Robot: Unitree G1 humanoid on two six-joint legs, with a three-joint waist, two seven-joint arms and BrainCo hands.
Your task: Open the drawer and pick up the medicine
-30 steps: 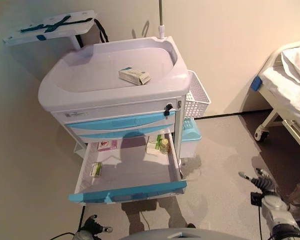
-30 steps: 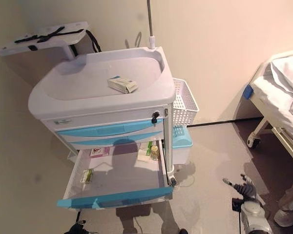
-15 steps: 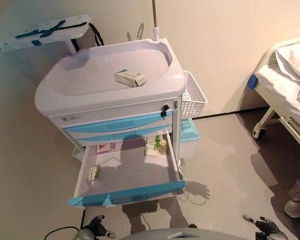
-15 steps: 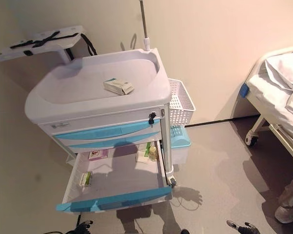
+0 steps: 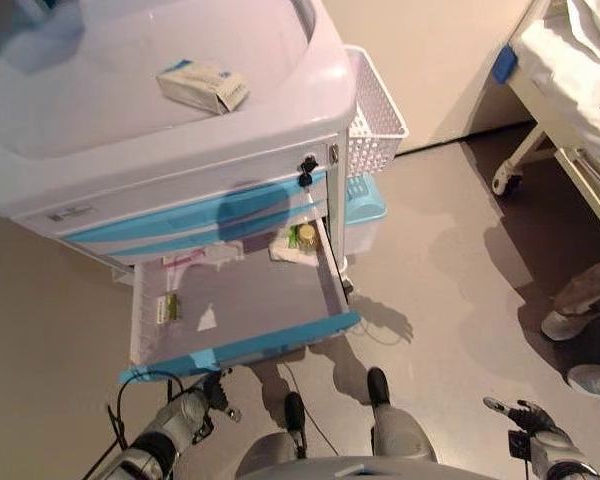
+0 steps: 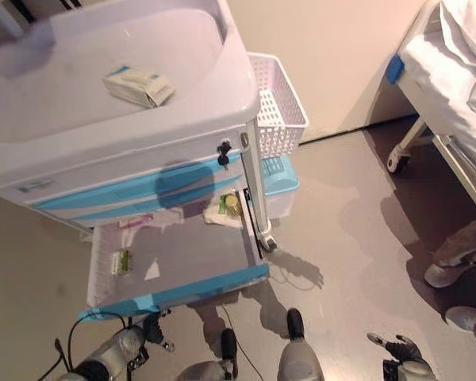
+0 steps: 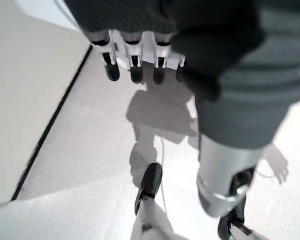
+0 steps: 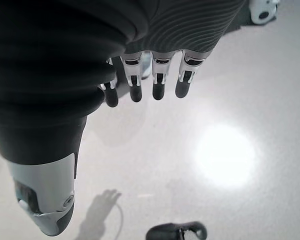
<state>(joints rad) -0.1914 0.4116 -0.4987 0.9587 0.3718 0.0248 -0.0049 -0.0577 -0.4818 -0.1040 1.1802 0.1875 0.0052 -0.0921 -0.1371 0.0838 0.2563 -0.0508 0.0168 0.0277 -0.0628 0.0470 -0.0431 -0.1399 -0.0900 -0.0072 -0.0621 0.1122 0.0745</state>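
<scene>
The medical cart's lowest drawer (image 5: 242, 349) stands pulled out, its blue front towards me. Inside lie a small green box (image 5: 166, 307) at the left, a pink packet (image 5: 185, 260) at the back and a yellow-capped bottle (image 5: 306, 236) beside a white pack (image 5: 284, 251) at the back right. A white-and-green medicine box (image 5: 202, 85) rests on the cart top (image 5: 100, 110). My left hand (image 5: 212, 395) hangs open just below the drawer front, holding nothing; its fingers (image 7: 132, 65) point at the floor. My right hand (image 5: 525, 415) hangs open and bare, far right, near the floor.
A white wire basket (image 5: 375, 110) hangs on the cart's right side, above a blue-lidded bin (image 5: 366, 200). A wheeled bed (image 5: 570, 90) stands at the right. A person's shoes (image 5: 580, 320) show by the bed. Open floor lies between cart and bed.
The whole picture has shifted: the camera now looks more steeply down and from closer to the cart. My right hand dropped from its raised spot. Drawer contents lie as before.
</scene>
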